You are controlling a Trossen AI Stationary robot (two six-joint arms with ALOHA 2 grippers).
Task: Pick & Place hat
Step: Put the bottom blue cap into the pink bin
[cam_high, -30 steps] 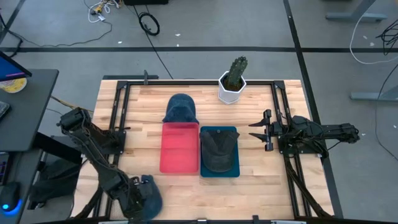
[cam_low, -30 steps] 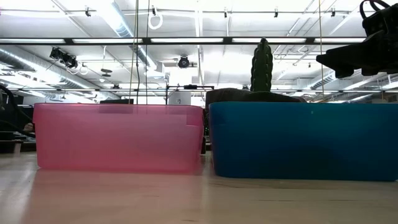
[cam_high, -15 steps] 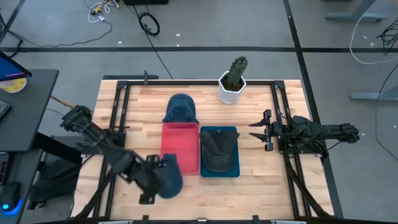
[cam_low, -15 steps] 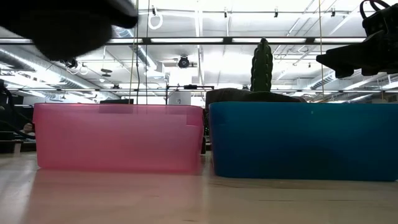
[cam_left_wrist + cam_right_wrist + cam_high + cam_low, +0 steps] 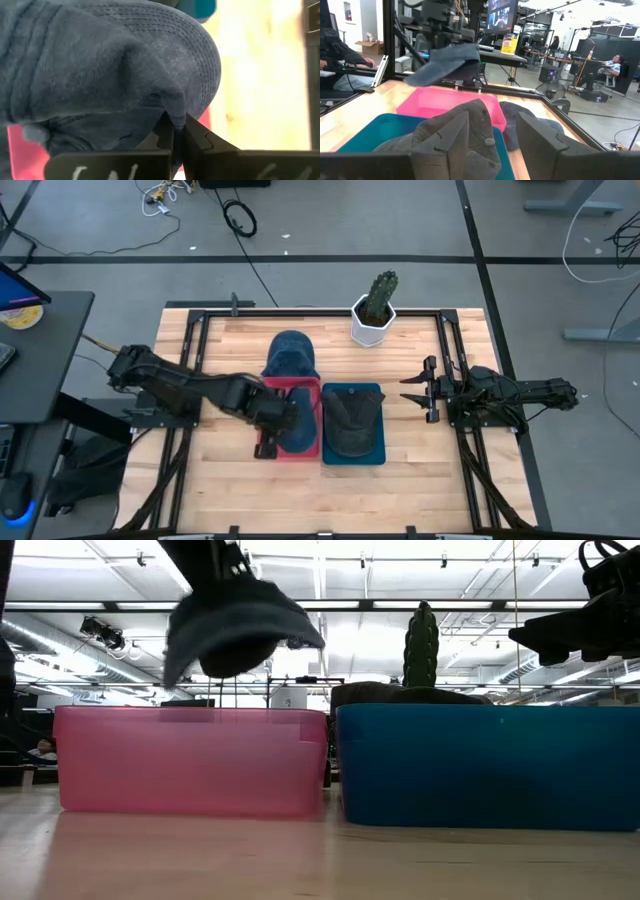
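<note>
A blue denim cap (image 5: 298, 432) hangs over the pink bin (image 5: 268, 395), shut in my left gripper (image 5: 272, 420). In the low view the cap (image 5: 235, 628) floats above the pink bin's rim (image 5: 190, 712). A dark grey hat (image 5: 350, 422) lies in the teal bin (image 5: 378, 392). Another blue hat (image 5: 290, 355) rests on the table just beyond the pink bin. My right gripper (image 5: 418, 392) waits open at the table's right side, pointing toward the bins. My left gripper (image 5: 176, 131) pinches a bunched fold of the cap's cloth (image 5: 172, 106) where the crown meets the stitched brim, between its two fingers. It comes slanting down from the table's left. The cap is lifted clear, brim (image 5: 290, 632) pointing toward the table's near side.
A cactus in a white pot (image 5: 375, 310) stands at the far edge behind the teal bin. Black frame rails (image 5: 195, 360) run along both table sides. Bare wood shows in front of the bins (image 5: 330, 495). People sit in the room beyond (image 5: 615, 65).
My left gripper has swung from the table's near-left corner up and toward the far right, carrying the cap with it. The cap, held low near the table edge before, now hangs over the pink bin. The right arm has kept still.
</note>
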